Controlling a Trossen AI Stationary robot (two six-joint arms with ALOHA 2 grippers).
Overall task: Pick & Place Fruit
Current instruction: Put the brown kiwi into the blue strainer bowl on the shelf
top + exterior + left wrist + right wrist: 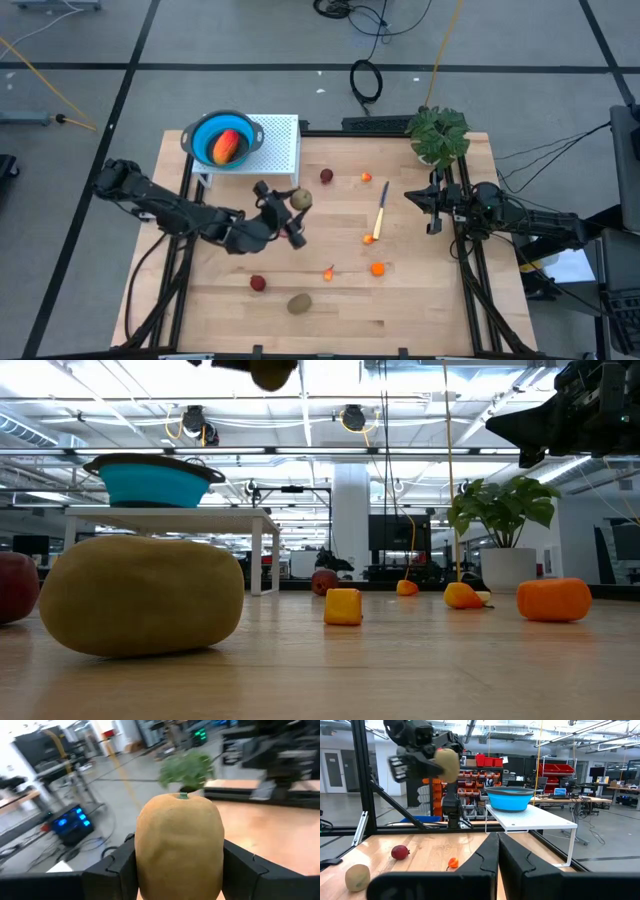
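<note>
Table first: white stand at far left carries the blue bowl, one red-orange fruit already inside. Left gripper, raised mid-table, pinches a brown-green oval fruit lengthwise out of the jaws; bowl lies far-left of it. Right gripper waits at right edge, pressed together.

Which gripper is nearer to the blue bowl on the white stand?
Left. The left gripper, holding a brown-green oval fruit, is raised just beside the white stand with the blue bowl. The right gripper waits at the table's opposite edge, near the plant.
</note>
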